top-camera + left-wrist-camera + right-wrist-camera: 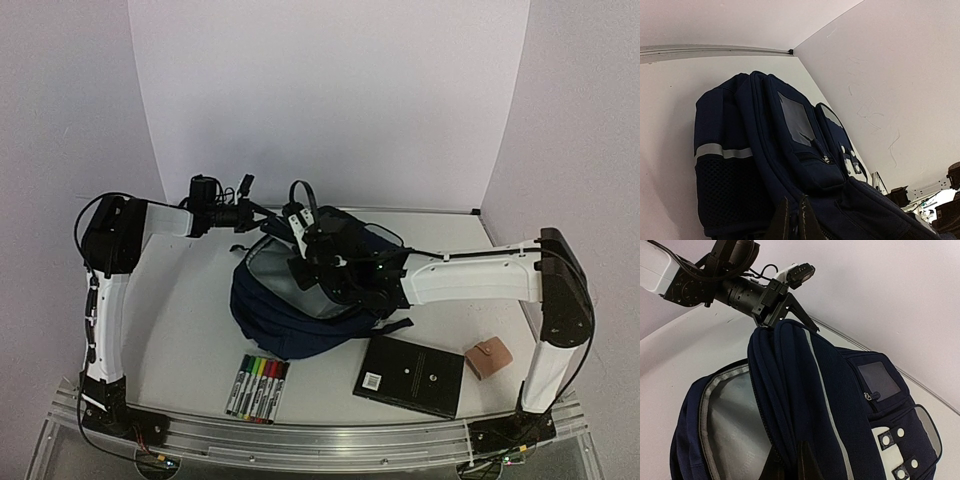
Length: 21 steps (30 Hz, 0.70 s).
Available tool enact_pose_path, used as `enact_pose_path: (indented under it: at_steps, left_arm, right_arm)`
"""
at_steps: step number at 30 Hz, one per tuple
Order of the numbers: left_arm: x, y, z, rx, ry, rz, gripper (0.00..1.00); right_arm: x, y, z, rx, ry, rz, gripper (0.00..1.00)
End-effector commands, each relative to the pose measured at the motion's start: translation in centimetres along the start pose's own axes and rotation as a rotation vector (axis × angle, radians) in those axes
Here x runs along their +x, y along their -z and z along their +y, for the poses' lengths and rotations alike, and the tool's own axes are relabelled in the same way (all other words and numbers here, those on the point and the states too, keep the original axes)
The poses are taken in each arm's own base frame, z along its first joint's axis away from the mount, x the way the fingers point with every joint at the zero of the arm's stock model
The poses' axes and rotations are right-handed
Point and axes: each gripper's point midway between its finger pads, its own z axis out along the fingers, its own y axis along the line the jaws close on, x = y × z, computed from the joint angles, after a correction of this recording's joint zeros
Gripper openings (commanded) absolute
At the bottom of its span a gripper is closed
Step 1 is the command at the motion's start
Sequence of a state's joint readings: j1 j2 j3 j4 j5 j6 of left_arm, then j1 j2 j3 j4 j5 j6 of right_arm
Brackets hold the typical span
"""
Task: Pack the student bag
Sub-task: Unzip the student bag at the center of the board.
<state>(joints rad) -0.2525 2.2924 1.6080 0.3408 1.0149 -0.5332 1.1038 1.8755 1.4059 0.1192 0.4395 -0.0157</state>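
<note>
A white table (pixel 190 330) fills the middle, flat and smooth. Behind it stands a pale back wall (pixel 330 100). A left wall (pixel 60 120) and a right wall (pixel 590 120) close in the sides. A thin metal strip (pixel 440 209) runs where the table meets the back wall. A shiny metal rail (pixel 330 440) runs along the near edge. The light is soft and even.

White table (pixel 190 330), navy student bag (pixel 290 325) resting mid-table with its main compartment gaping (pale grey lining showing), row of coloured markers (pixel 258 388) near the front edge, black book (pixel 410 375) to their right, small tan wallet (pixel 488 358) just beside the book.
</note>
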Motion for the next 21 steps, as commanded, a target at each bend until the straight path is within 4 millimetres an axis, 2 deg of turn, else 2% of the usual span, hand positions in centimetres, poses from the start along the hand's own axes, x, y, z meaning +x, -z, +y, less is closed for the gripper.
enact_pose_path:
  at_steps: [1,3,4,7,9,11,12,15,17,21]
  left_arm:
    - [-4.4,0.8,5.3,-0.21,-0.035,-0.173,0.06]
    - [-4.9,1.0,4.6,-0.21,-0.046,-0.181,0.1]
    - [-4.9,1.5,4.4,-0.228,-0.05,-0.186,0.16]
    - [-6.1,3.9,2.2,-0.292,-0.094,-0.218,0.46]
    - [-6.5,5.9,1.0,-0.363,-0.109,-0.244,0.6]
    - [-6.2,8.3,1.3,-0.463,-0.075,-0.278,0.72]
    - [-6.6,9.5,0.7,-0.48,-0.072,-0.3,0.74]
    - [-5.9,12.0,-0.3,-0.538,-0.049,-0.31,0.8]
    - [-4.9,13.0,-1.5,-0.553,-0.048,-0.3,0.82]
    - [-3.5,14.3,-4.9,-0.531,-0.045,-0.304,0.83]
  right_arm:
    - [-9.2,5.5,-0.8,-0.031,-0.182,-0.233,0.0]
    - [-8.6,5.0,-2.0,0.059,-0.185,-0.207,0.0]
    - [-8.1,4.5,-2.8,0.114,-0.189,-0.187,0.0]
    - [-6.2,2.5,-5.4,0.237,-0.217,-0.106,0.0]
    - [-5.2,1.2,-7.2,0.291,-0.251,-0.07,0.0]
    - [-4.3,-0.1,-8.9,0.348,-0.271,-0.041,0.0]
    - [-4.1,-0.6,-9.8,0.376,-0.283,-0.036,0.0]
    - [-3.3,-2.4,-11.3,0.445,-0.283,-0.018,0.0]
    - [-2.6,-3.9,-11.4,0.478,-0.259,-0.004,0.0]
    - [-2.7,-6.7,-11.3,0.485,-0.247,-0.005,0.0]
